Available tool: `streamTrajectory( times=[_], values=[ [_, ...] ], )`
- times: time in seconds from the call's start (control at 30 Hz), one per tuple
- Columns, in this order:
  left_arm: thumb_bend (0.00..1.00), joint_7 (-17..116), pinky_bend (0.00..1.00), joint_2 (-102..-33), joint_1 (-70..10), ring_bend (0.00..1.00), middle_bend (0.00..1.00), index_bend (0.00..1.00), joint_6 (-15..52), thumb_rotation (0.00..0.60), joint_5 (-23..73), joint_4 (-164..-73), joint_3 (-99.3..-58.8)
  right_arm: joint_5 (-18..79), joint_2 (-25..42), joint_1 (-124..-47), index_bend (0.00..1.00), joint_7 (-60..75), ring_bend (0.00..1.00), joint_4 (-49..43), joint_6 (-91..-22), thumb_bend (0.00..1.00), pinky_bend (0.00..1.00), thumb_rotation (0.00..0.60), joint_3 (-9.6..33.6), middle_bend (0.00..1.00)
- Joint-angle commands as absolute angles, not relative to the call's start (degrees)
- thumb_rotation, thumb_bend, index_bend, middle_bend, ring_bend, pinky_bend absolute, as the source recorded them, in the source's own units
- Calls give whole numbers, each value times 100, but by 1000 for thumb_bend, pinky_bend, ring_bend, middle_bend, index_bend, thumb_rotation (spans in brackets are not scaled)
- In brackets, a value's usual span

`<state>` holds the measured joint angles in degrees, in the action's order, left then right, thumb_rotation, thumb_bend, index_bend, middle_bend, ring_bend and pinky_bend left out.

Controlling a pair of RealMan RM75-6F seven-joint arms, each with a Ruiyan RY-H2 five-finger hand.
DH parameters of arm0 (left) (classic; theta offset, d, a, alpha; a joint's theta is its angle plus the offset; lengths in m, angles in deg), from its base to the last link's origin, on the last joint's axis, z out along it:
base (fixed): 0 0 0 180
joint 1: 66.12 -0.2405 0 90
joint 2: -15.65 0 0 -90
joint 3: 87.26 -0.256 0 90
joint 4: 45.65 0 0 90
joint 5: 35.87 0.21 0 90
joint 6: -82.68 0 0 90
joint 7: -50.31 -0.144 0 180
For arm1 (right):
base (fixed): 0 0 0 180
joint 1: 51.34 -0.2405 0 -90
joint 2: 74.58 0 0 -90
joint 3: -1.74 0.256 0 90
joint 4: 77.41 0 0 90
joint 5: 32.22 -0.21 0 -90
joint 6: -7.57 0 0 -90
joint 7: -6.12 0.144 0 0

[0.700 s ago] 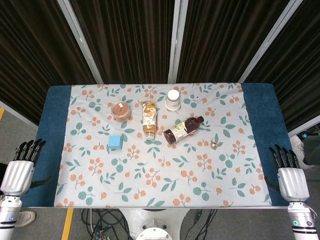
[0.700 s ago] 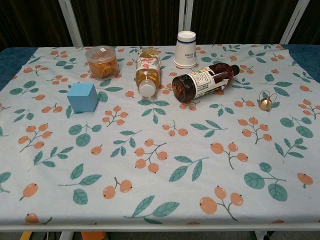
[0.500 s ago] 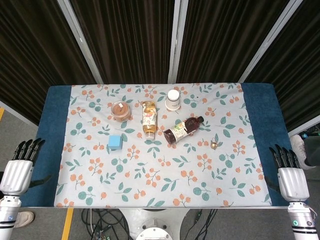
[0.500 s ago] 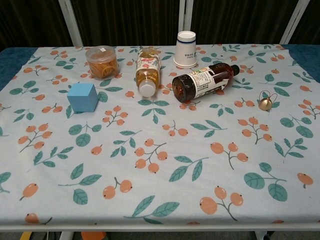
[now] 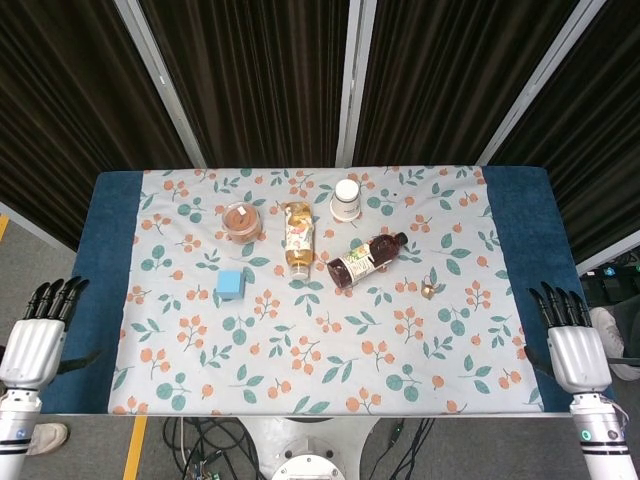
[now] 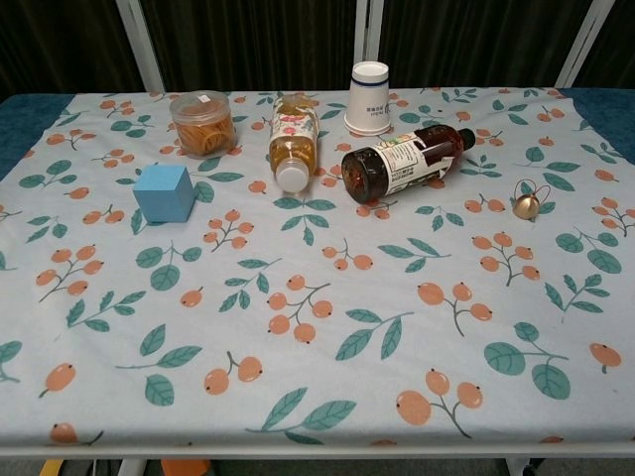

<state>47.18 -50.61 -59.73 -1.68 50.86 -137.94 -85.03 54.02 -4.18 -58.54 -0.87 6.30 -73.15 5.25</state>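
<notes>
My left hand (image 5: 34,342) hangs beside the table's left front corner, fingers stretched forward, holding nothing. Off the right front corner my right hand (image 5: 566,345) is the same, fingers straight and empty. Neither hand shows in the chest view. The blue cube (image 5: 231,284) (image 6: 164,192) is the item nearest my left hand. A small gold bell (image 5: 431,289) (image 6: 526,205) lies nearest my right hand. Both are well apart from the hands.
On the floral cloth (image 5: 330,350) lie a yellow-juice bottle (image 5: 297,239) (image 6: 295,139) and a dark bottle (image 5: 365,259) (image 6: 402,162), both on their sides. A jar of orange snacks (image 5: 240,220) (image 6: 202,123) and an upturned white paper cup (image 5: 346,199) (image 6: 368,96) stand at the back.
My right hand has shifted slightly inward and forward. My left hand has barely moved. Nothing on the table has moved.
</notes>
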Motion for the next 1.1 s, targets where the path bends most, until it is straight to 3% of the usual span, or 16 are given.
streamTrajectory(
  times=[0.03, 0.57, 1.1],
  values=[
    [0, 4745, 46, -5108, -5926, 0, 49, 36, -113, 600, 5103, -13757, -8499, 5338, -515, -6116, 0, -319, 0, 721, -6994, 158, 0, 600, 645, 0],
    [0, 4767, 46, -5184, -5967, 0, 49, 36, -195, 600, 5130, -13651, -8536, 4827, -270, -7660, 0, -1455, 0, 893, -4999, 174, 0, 600, 994, 0],
    [0, 4849, 46, -5158, -5988, 0, 49, 36, -196, 600, 5140, -13624, -8570, 4048, 203, -8397, 134, -2149, 0, 644, -4300, 176, 0, 600, 1060, 0]
  ],
)
